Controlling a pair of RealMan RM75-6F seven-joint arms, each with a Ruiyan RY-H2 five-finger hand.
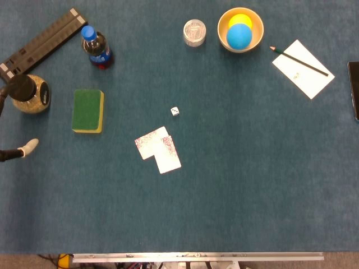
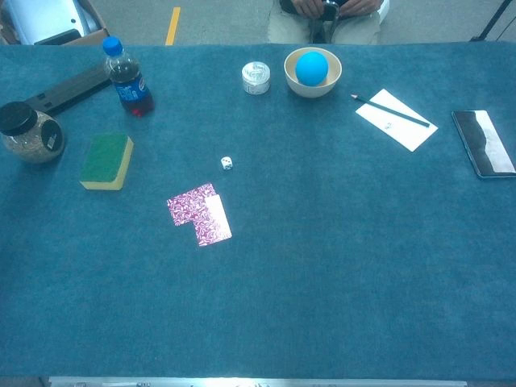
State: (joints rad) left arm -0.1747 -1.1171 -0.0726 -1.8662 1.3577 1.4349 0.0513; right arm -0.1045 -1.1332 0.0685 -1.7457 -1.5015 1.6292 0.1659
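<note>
Only two fingers of my left hand [image 1: 25, 149] show, at the left edge of the head view, the white-tipped one low over the blue cloth; the rest of the hand is out of frame. It holds nothing that I can see. Nearest to it are a glass jar [image 1: 31, 95] with a black lid and a green sponge [image 1: 88, 111]. My right hand is in neither view. Two patterned playing cards [image 1: 158, 149] lie overlapping at mid-table, with a small white die [image 1: 175, 111] just beyond them.
A cola bottle [image 1: 97, 49] and a black bar [image 1: 45, 42] stand at the far left. Further right are a small round tin [image 1: 194, 32], a bowl [image 1: 224, 22] with a blue and a yellow ball, paper [image 1: 303, 69] with a pencil, and a dark phone [image 2: 484, 143].
</note>
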